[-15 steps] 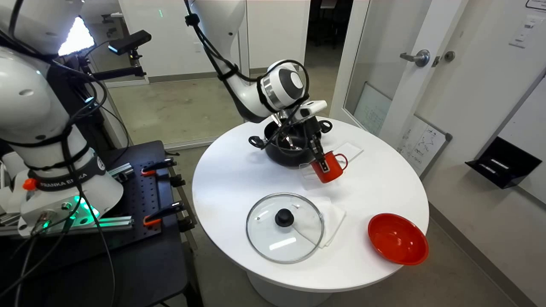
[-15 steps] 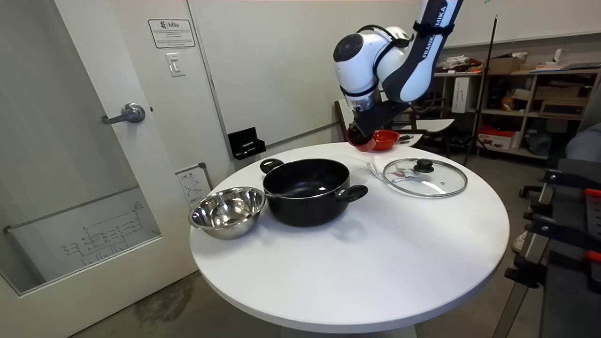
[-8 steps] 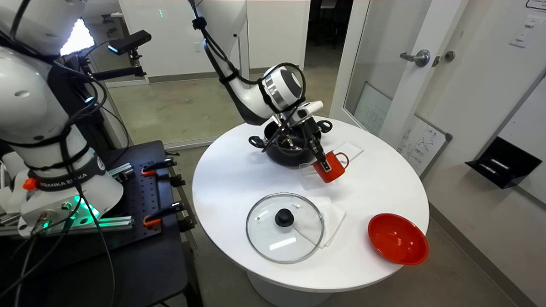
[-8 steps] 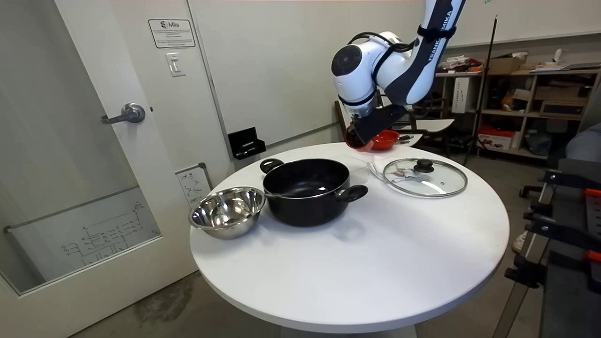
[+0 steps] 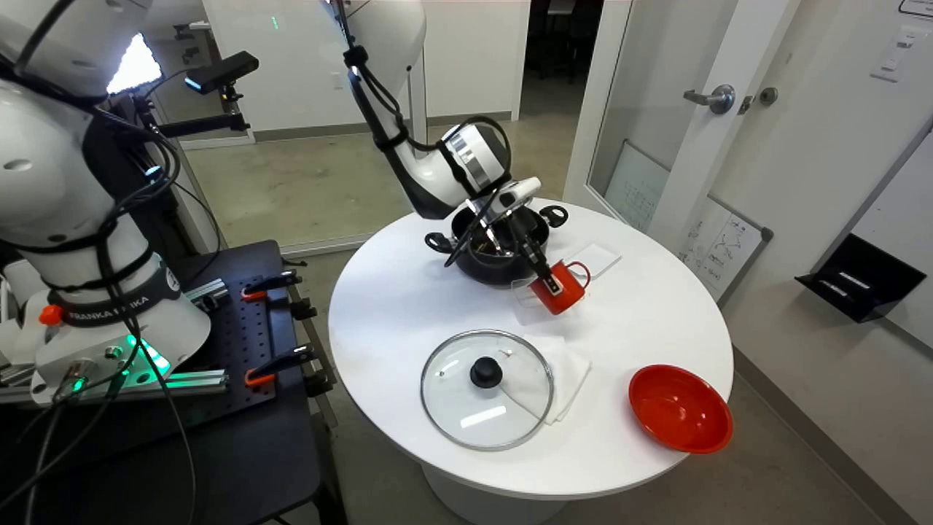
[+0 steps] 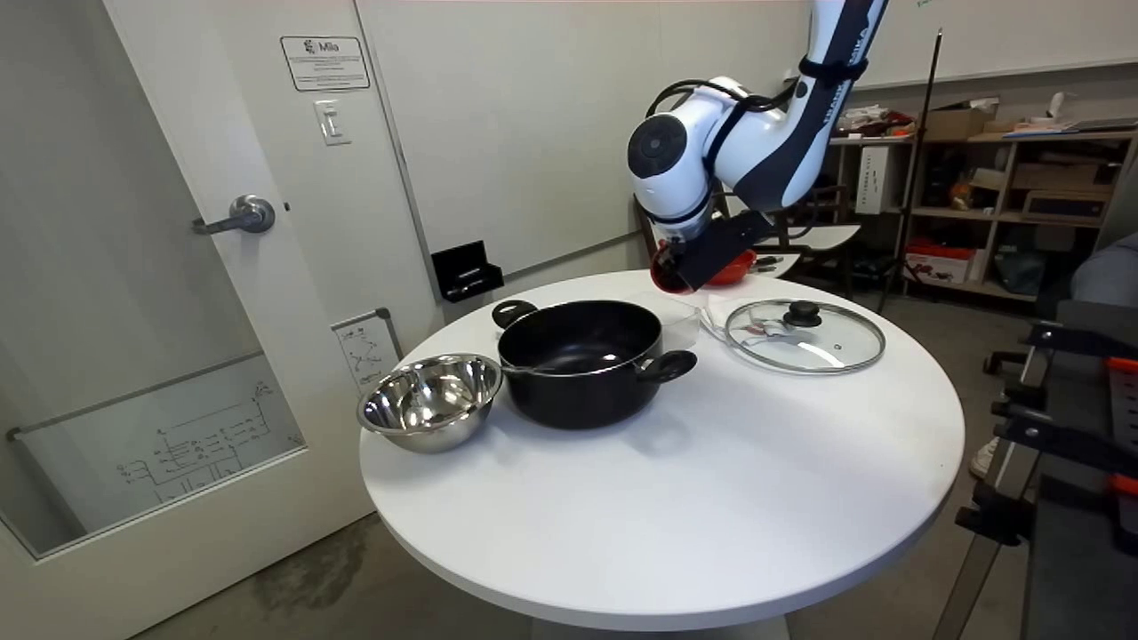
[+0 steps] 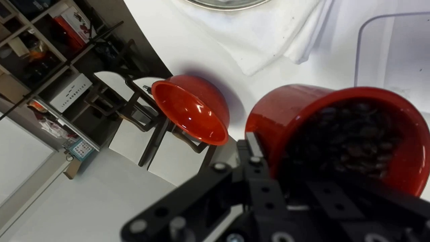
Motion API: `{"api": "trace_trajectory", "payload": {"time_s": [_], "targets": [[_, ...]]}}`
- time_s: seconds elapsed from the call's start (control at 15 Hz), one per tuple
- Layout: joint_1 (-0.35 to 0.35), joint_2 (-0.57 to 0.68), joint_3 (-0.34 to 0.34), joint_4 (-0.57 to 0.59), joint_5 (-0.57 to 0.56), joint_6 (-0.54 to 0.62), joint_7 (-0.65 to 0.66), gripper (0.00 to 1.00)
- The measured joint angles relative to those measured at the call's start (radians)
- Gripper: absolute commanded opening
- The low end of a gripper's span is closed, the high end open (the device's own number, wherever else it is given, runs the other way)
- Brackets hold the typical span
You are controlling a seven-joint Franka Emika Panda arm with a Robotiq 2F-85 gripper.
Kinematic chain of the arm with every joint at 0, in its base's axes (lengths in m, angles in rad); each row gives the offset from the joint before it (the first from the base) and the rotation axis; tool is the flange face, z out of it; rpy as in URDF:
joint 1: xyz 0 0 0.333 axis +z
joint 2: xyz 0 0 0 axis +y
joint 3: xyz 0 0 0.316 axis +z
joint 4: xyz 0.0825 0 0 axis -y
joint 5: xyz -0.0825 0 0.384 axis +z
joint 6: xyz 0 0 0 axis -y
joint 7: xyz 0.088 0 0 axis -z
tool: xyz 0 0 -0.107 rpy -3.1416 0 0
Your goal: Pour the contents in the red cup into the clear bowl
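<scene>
My gripper is shut on the wall of the red cup, one finger outside and the other, mostly in shadow, inside the mouth. Tilted over and held off the table, the red cup shows dark, grainy contents in the wrist view. Its handle points away from the fingers. The clear bowl is a faint see-through dish on the white table, partly behind the cup in that exterior view. It also shows as the clear bowl below the cup, and at the right edge of the wrist view.
A black pot stands close to the clear bowl, under the arm, with a steel bowl beside it. A glass lid overlaps a white cloth. The wide red bowl sits at the table edge.
The wrist has tipped further and sunk slightly. The red cup has tilted more and shifted a little, its mouth showing more in an exterior view. The grip is unchanged.
</scene>
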Motion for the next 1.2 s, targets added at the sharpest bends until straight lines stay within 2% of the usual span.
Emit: {"api": "trace_trajectory", "payload": {"time_s": [0.47,1.2], "targets": [[-0.083,-0.003,0.094,0.005,-0.185,-0.022,0.076,0.02],[-0.169,-0.077,0.186,-0.039,-0.393,-0.031,0.12,0.02]]}}
